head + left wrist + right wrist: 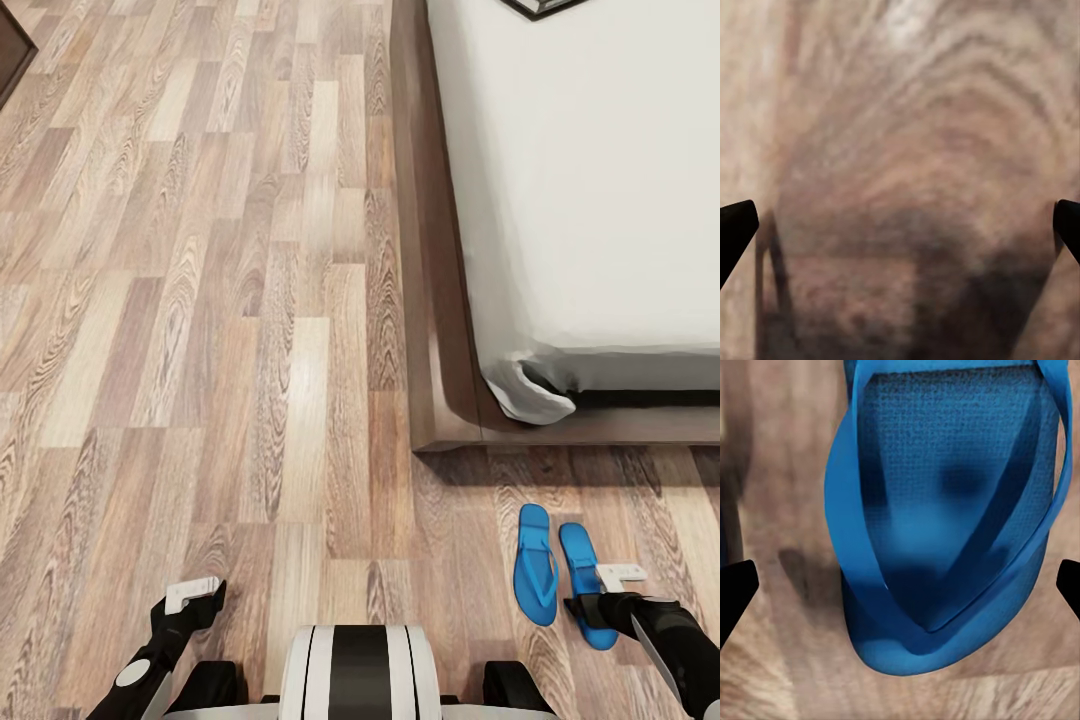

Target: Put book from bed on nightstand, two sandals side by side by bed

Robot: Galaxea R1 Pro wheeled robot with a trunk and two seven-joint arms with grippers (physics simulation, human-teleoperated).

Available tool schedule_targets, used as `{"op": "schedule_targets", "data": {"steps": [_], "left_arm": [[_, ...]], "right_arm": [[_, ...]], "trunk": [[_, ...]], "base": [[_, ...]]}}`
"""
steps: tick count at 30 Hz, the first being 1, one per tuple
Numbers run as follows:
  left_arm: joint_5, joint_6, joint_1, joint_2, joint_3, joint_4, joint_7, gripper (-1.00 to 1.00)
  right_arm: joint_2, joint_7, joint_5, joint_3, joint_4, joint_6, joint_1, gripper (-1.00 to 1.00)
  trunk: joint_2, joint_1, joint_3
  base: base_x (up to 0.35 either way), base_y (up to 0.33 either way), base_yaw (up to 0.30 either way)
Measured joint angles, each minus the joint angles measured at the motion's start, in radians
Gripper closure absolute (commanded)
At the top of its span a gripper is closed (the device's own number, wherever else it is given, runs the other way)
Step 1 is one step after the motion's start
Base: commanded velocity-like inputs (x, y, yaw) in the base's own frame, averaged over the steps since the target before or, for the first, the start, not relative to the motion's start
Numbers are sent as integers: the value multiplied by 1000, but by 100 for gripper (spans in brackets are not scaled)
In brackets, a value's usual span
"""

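Sandals, two of them, lie on the wood-plank floor (200, 300) just off the foot corner of the bed (440, 380), and you have them side by side. The first sandal (535, 565) and the second sandal (582, 570) run nearly parallel, long axes pointing toward the bed frame's foot rail, close together with a thin strip of floor between them. Your right gripper (600, 600) hangs over the near end of the second sandal; in the right wrist view that sandal's (945, 532) thong straps form a V on the textured blue sole, and the two dark fingers (736, 592) stand wide apart on either side of it, clamped on nothing. Your left gripper (195, 600) sits well away from the bed corner over bare planks, its fingers (735, 232) also spread apart around nothing. One dark-edged object (545, 8) shows at the mattress's far edge, too cropped to identify. A dark brown furniture corner (12, 50) sits far across the floor from the bed. Nothing lies between the sandals and the bed frame.
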Motion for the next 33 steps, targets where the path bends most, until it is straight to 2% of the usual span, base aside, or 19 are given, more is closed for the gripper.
{"op": "schedule_targets", "data": {"steps": [33], "left_arm": [[0, 0, 0, 0, 0, 0, 0, -100]], "right_arm": [[0, 0, 0, 0, 0, 0, 0, -100]], "trunk": [[0, 0, 0]], "base": [[0, 0, 0]]}}
